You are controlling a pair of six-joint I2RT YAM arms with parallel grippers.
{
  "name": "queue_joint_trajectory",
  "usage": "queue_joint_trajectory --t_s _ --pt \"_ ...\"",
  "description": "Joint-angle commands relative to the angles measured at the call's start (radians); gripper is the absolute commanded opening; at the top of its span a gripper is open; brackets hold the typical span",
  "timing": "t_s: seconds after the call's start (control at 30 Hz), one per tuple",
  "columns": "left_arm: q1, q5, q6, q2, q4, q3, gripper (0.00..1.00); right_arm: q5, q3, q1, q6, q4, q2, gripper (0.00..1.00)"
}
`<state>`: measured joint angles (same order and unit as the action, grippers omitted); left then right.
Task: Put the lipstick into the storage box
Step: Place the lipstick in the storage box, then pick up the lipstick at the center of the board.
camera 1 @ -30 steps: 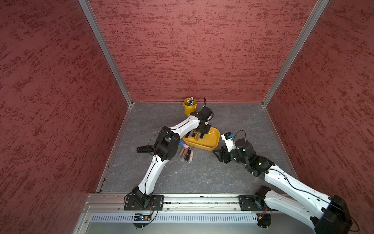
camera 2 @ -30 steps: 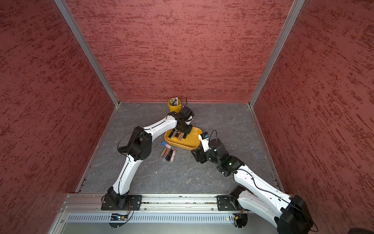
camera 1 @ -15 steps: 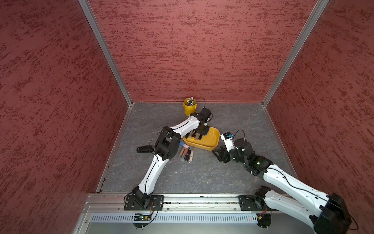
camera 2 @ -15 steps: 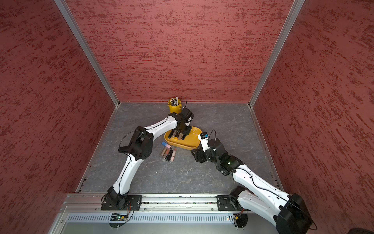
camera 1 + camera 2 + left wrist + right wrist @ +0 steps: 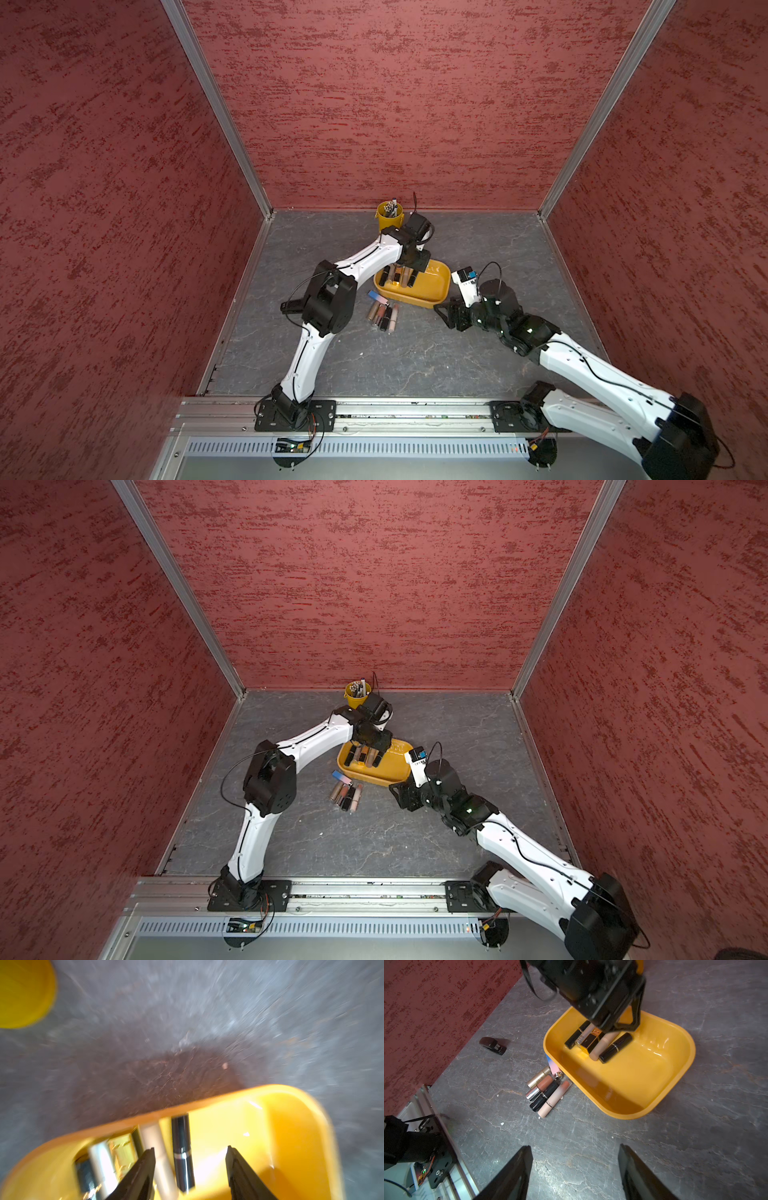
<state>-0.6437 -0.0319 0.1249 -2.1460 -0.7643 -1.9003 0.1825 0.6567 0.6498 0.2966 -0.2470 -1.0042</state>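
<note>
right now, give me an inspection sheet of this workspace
surface: grey stone-look floor, a few pale specks
job's things: yellow storage box holds several lipsticks at one end; loose lipsticks lie on the floor beside it
clutter: small black stapler-like thing; yellow bucket of pens
grippers: left gripper open over the box, nothing held; right gripper open, empty
cables: black cable loops off the left arm
surroundings: red textured walls, metal rail in front

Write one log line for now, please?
left gripper: open over storage box | black lipstick: in box | right gripper: open, empty
</note>
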Motion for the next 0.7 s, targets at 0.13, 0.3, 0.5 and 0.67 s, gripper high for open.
queue_joint_trajectory --t_s 0.13,0.3,0.5,0.67 --pt "0.038 -0.088 0.126 0.352 0.233 0.276 0.64 0.093 0.109 0.015 0.105 -0.105 -0.116 0.65" --pt "0.093 -0.163 0.224 0.592 0.337 0.552 0.66 0.080 0.188 0.077 0.133 -0.164 -0.226 0.63" --pt "0.156 -0.215 0.307 0.857 0.384 0.841 0.67 0.030 0.295 0.183 0.171 -0.191 -0.395 0.62" --pt "0.181 -0.205 0.324 1.036 0.333 0.989 0.68 -0.037 0.399 0.235 0.228 -0.234 -0.554 0.62"
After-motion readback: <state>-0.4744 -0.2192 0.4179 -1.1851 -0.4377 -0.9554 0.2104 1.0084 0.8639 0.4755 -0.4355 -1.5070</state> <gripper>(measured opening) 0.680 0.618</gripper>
